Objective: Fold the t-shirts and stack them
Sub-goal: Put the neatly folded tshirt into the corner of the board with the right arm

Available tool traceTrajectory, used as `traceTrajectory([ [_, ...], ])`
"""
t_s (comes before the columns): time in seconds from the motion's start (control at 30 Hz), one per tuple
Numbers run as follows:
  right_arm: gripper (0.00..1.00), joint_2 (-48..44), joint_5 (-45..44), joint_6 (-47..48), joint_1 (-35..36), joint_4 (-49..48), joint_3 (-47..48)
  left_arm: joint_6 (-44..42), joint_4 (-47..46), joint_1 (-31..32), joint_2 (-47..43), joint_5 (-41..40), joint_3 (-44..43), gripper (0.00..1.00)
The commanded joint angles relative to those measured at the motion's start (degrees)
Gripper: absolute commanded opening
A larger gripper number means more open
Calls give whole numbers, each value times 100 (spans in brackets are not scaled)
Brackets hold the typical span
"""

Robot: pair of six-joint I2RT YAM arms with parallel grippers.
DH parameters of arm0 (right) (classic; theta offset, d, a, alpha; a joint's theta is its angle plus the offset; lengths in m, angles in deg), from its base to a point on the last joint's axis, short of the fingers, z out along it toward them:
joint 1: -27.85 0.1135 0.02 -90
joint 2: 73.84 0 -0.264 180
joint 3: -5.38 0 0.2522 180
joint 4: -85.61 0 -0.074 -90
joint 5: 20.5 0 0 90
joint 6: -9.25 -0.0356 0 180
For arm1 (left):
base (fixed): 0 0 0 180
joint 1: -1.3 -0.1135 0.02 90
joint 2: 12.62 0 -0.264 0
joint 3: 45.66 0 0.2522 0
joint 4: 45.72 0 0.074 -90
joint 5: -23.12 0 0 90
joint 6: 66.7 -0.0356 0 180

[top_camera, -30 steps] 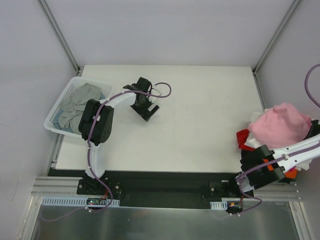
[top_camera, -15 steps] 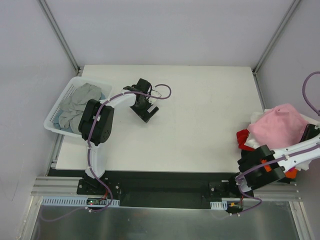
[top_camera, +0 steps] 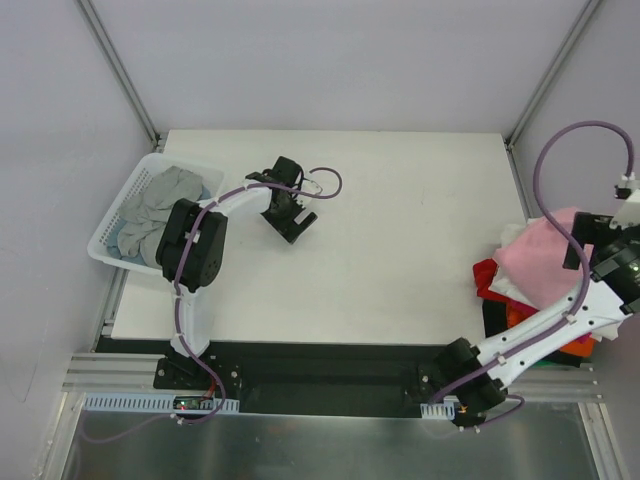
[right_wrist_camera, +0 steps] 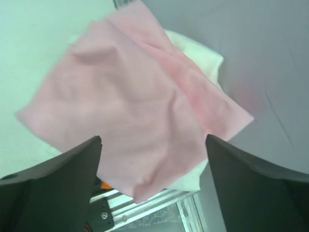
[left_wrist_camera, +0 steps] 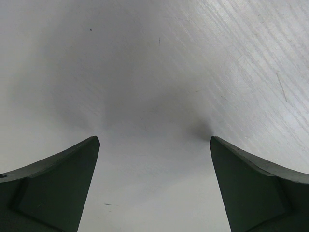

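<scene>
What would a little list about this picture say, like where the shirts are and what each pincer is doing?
pink t-shirt: on top of the pile at the table's right edge
under it: white t-shirt, red t-shirt
grey t-shirt: crumpled in the white basket, far left
left pincer: open, empty, over bare table
right pincer: open, empty, above the pink t-shirt

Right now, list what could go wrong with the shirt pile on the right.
1. The light pink cloth t-shirt lies askew, overhanging the white cloth t-shirt beneath and the edge of the table; it may slide off.
2. The right claw hangs open above it; a finger could snag it.
</scene>
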Motion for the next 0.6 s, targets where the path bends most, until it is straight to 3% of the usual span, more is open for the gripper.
traceTrajectory([
  [0.0,100,-306,-80,-603,1220,-39,223,-116,-91,10,-519,-177,123,99],
  [0.07,100,-280,-230,-981,1644,-65,179,-63,-161,10,-668,-159,185,99],
  [0.17,96,9,-781,-1482,2812,-117,-40,51,-354,10,-905,-247,308,99],
  [0.2,97,124,-976,-1587,3511,-135,-102,77,-399,10,-959,-264,360,99],
  [0.4,97,1266,-1777,-2431,5615,-881,-568,367,-662,1,-1337,-405,475,99],
  [0.57,97,2424,-2399,-2731,6751,-1357,-140,490,-1040,-51,-1609,-765,694,99],
])
